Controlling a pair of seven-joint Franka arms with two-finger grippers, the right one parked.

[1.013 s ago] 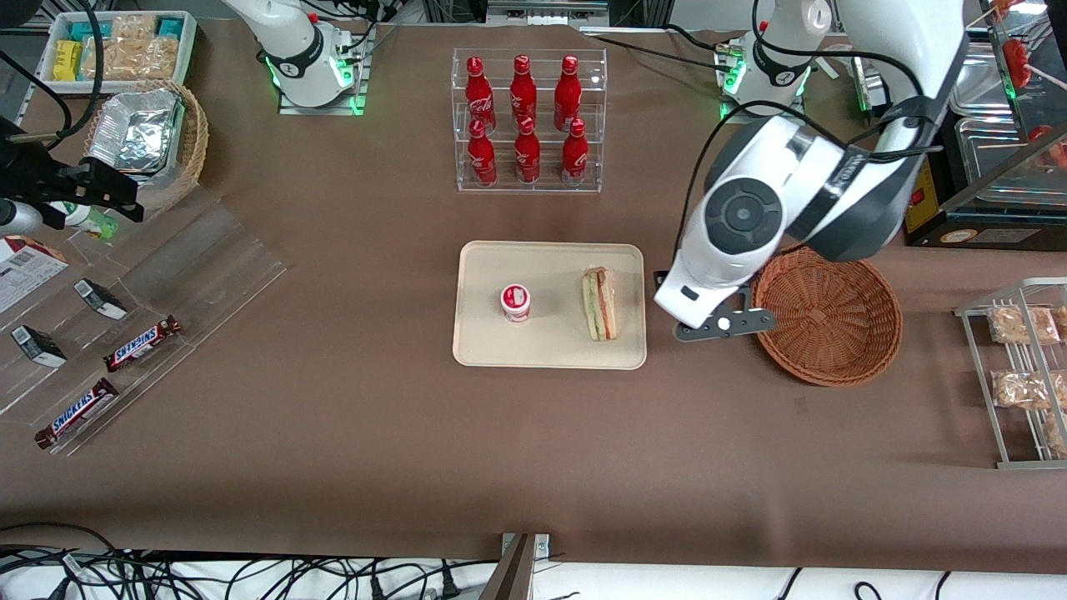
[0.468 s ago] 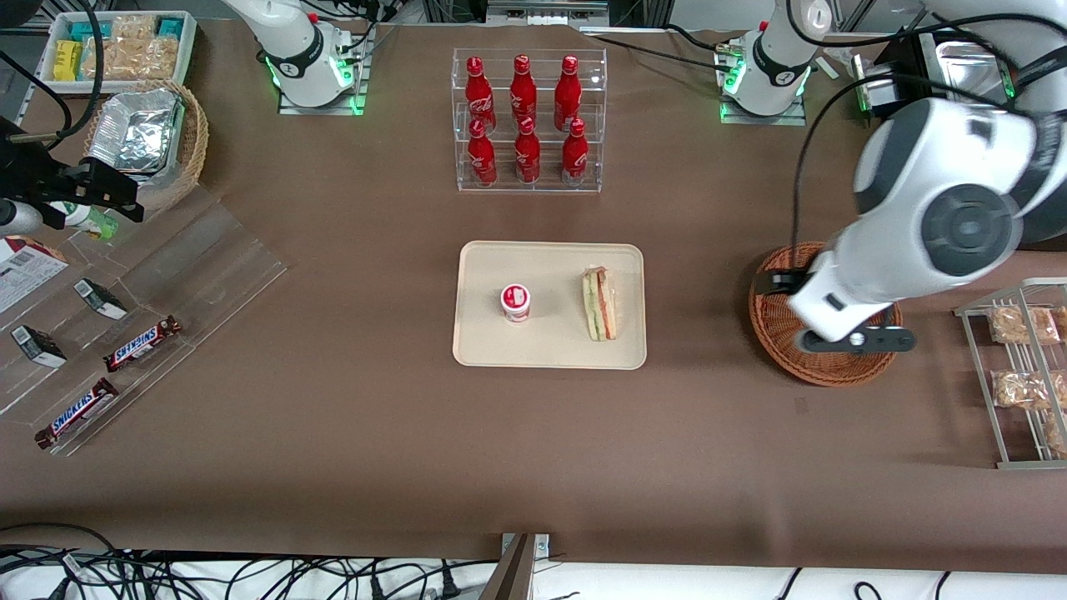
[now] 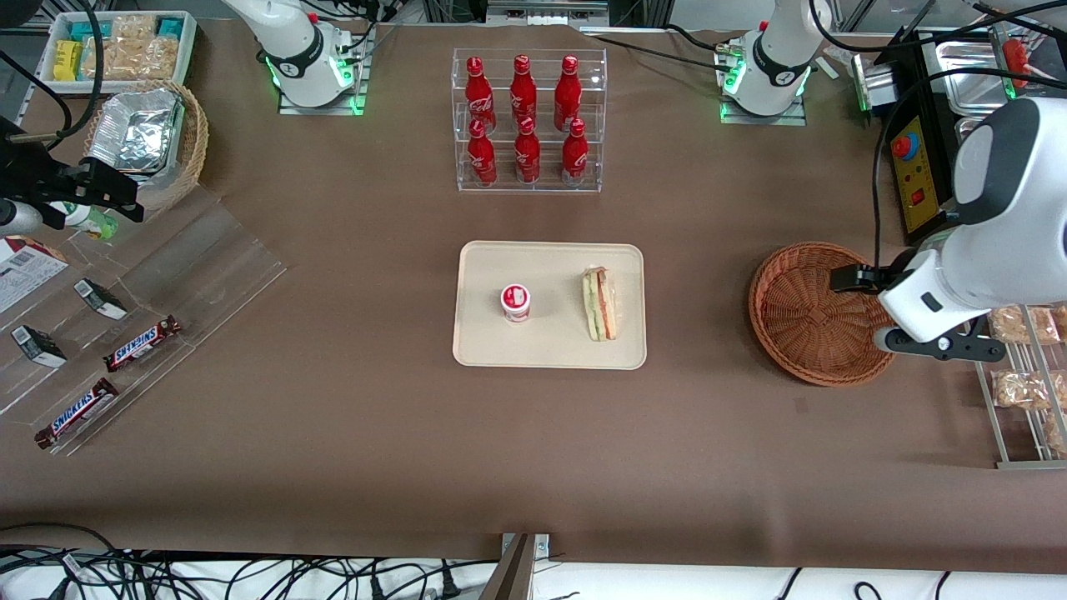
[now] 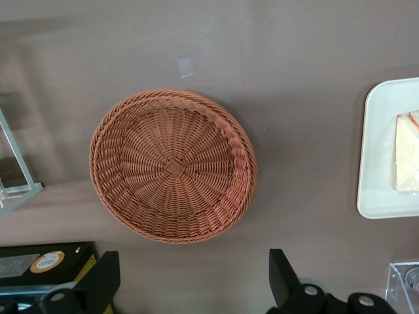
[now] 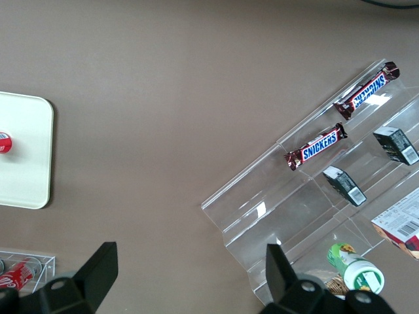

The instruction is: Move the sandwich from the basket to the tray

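On the cream tray (image 3: 550, 350) at frame centre of the front view: wrapped wedge sandwich (image 3: 600, 303), lying on its side toward the basket end, well apart from the small red-lidded cup (image 3: 516, 302). Wicker basket (image 3: 813, 312), right of centre, empty; weave bare in the wrist view (image 4: 173, 167). Gripper (image 4: 190, 284) raised over the counter (image 3: 533, 450) at the basket's edge toward the working arm's end, beside the wire snack rack (image 3: 1021, 375); fingers spread wide, nothing held. Nothing placed in the basket; arm apparently clear of the work. Handling judgement on the sandwich: light, soft bread under slick clear wrap, easily crushed and liable to slide. Best taken across the two flat bread faces near mid-wedge, gentle closure, not at the thin tip or the filling edge.
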